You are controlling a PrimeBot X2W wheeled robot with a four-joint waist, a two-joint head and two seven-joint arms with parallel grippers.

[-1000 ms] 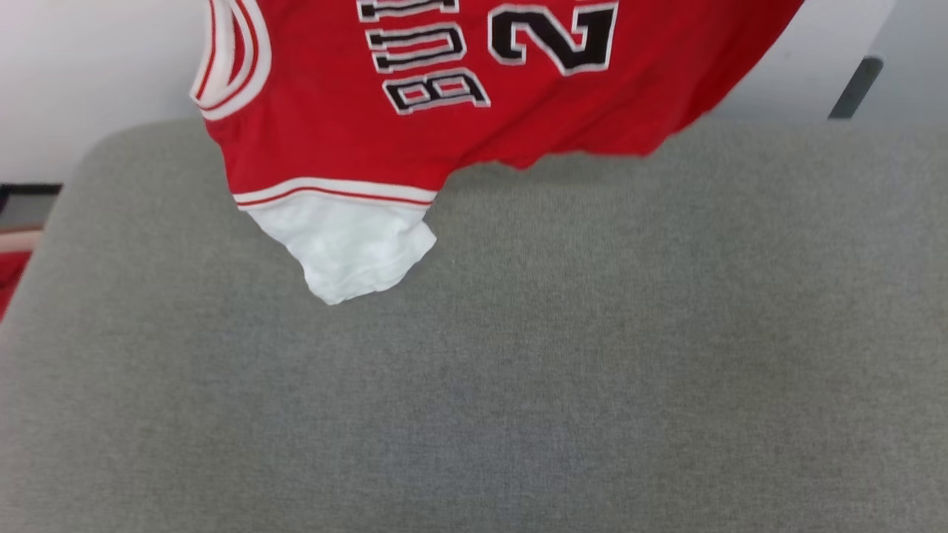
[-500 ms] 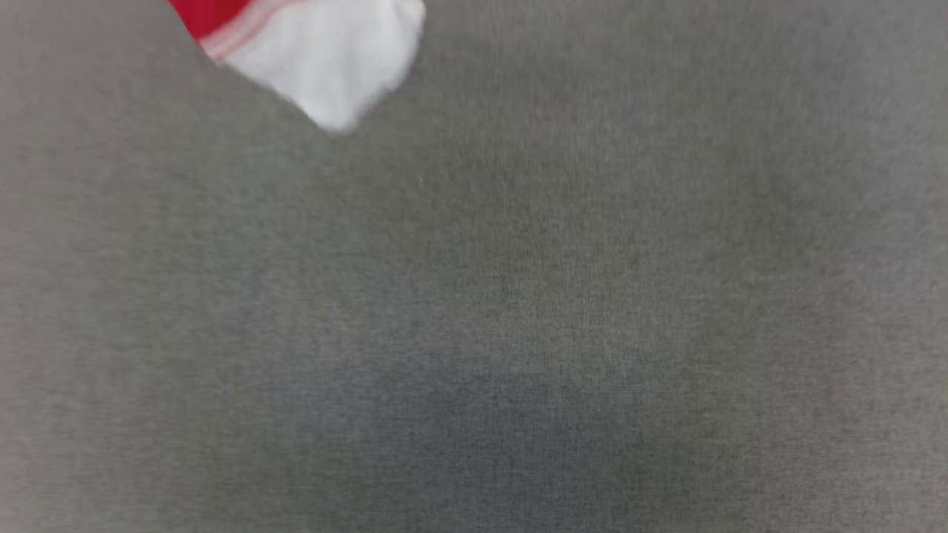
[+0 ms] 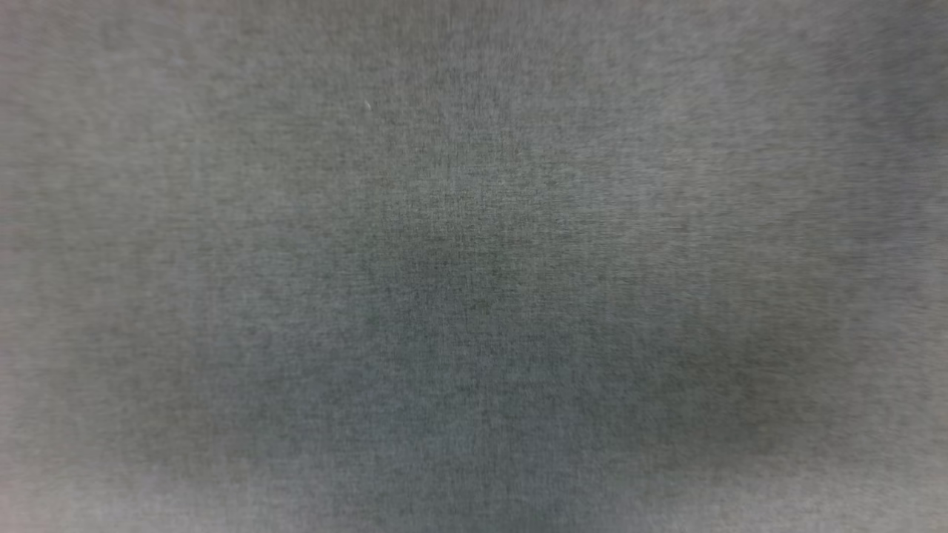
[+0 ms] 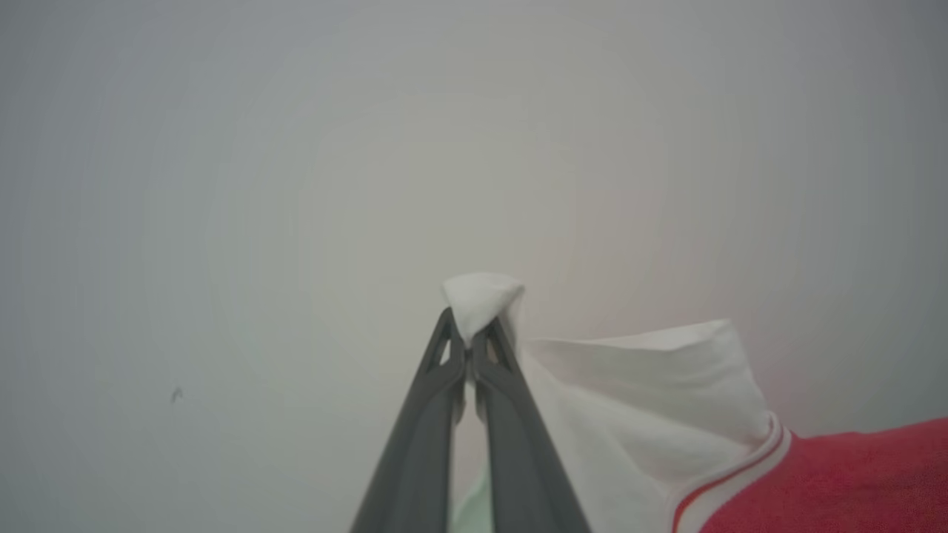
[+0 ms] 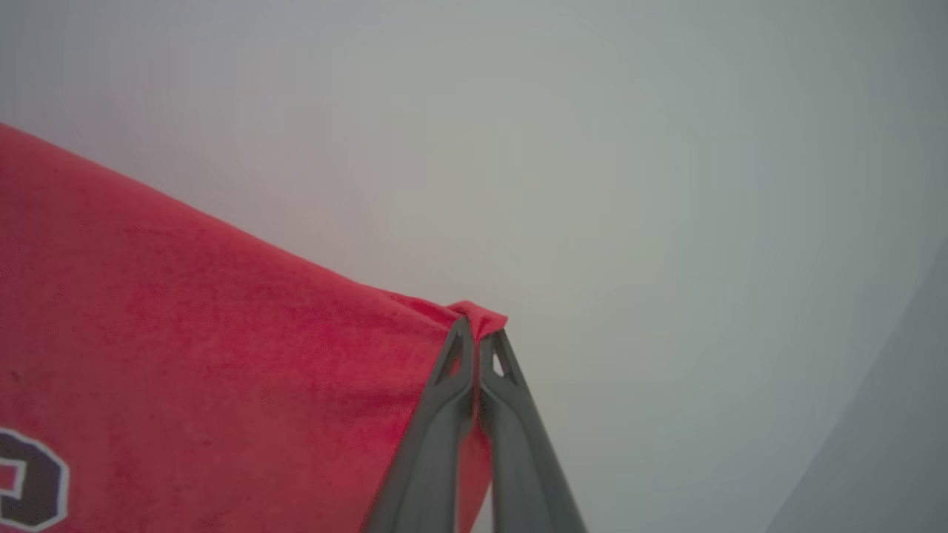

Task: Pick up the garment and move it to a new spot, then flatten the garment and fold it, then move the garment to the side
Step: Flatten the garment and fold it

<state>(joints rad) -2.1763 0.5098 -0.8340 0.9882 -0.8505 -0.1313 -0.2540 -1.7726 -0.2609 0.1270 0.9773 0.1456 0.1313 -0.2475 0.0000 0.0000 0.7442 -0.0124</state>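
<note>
The garment, a red jersey with white sleeves, hangs between both grippers. In the left wrist view my left gripper (image 4: pixel 469 334) is shut on the tip of the garment's white sleeve (image 4: pixel 652 392), and the striped trim and red body (image 4: pixel 837 481) hang to the right. In the right wrist view my right gripper (image 5: pixel 477 342) is shut on a pinched red edge of the garment (image 5: pixel 222 355); part of a black-and-white letter shows at the lower left. The head view looks at the grey cushion (image 3: pixel 474 266).
A plain pale wall stands behind the garment in both wrist views. The grey fabric cushion surface spreads across the head view, slightly blurred, with a tiny white speck (image 3: pixel 366 106) on it.
The head camera has tilted down and closer to the cushion, so the garment has slid out of the top of its picture.
</note>
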